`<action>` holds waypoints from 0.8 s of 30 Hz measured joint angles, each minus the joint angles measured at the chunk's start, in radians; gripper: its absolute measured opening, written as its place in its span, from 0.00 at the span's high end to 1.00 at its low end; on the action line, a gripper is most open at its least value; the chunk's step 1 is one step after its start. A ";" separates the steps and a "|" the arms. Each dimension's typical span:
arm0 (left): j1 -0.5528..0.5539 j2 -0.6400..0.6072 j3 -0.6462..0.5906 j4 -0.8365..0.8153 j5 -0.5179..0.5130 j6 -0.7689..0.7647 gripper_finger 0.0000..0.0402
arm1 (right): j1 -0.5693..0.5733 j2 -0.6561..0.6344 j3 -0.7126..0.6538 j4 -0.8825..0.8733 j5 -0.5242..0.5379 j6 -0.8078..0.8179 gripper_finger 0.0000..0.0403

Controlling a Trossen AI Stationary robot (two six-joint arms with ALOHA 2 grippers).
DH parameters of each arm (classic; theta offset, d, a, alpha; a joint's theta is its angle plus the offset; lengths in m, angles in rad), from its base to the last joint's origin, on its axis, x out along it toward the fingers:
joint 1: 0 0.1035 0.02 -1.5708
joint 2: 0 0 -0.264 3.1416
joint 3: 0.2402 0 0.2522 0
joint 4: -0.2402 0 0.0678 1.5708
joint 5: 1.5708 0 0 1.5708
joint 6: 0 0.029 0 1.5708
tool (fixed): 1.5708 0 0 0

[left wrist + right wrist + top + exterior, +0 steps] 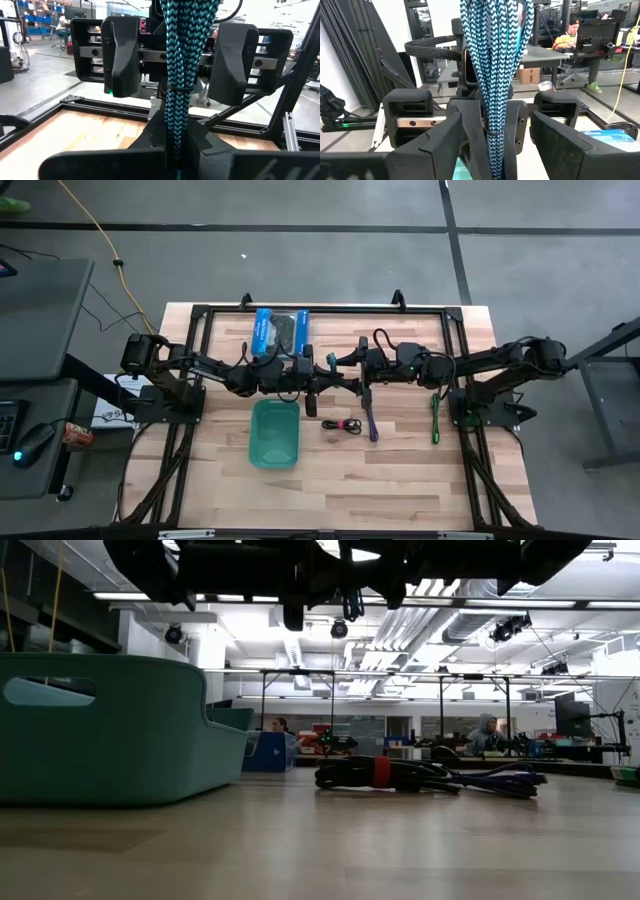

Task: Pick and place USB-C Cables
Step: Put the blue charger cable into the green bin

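A blue-teal braided USB-C cable bundle [185, 60] stands upright above the table's middle, with my left gripper [175, 150] shut on it. My right gripper [500, 142] faces the left one, open, its fingers [120, 55] standing on either side of the bundle without touching it. From above, both meet near the bundle [331, 361]. On the table lie a black cable with a red tie [342, 425], a purple one [372, 420] and a green one [436, 418]. My left gripper pinches the bundle's lower part [492, 142], below its thin tie, between its two fingers [470, 125]. The fingers come level from the table's left and lie across the bundle. The bundle stands upright, most of its length rising above the fingers, clear of the table.
A teal bin [275, 432] stands on the table just near of the grippers, left of the black cable. A blue box [280, 328] lies at the far side. A black frame [455, 350] borders the work area. People sit at benches beyond the table [487, 730].
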 joint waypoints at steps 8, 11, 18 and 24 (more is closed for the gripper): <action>0.006 -0.030 -0.001 -0.078 0.002 -0.004 1.00 | 0.000 -0.047 0.000 -0.060 0.026 -0.029 0.43; 0.019 -0.085 -0.001 -0.171 0.003 -0.001 1.00 | 0.000 -0.102 0.000 -0.150 0.026 -0.045 0.43; 0.027 -0.260 -0.056 -0.311 -0.002 0.033 1.00 | 0.000 -0.272 -0.084 -0.279 0.065 -0.045 0.43; 0.027 -0.462 -0.192 -0.304 -0.064 0.033 1.00 | 0.000 -0.471 -0.219 -0.221 0.178 -0.044 0.43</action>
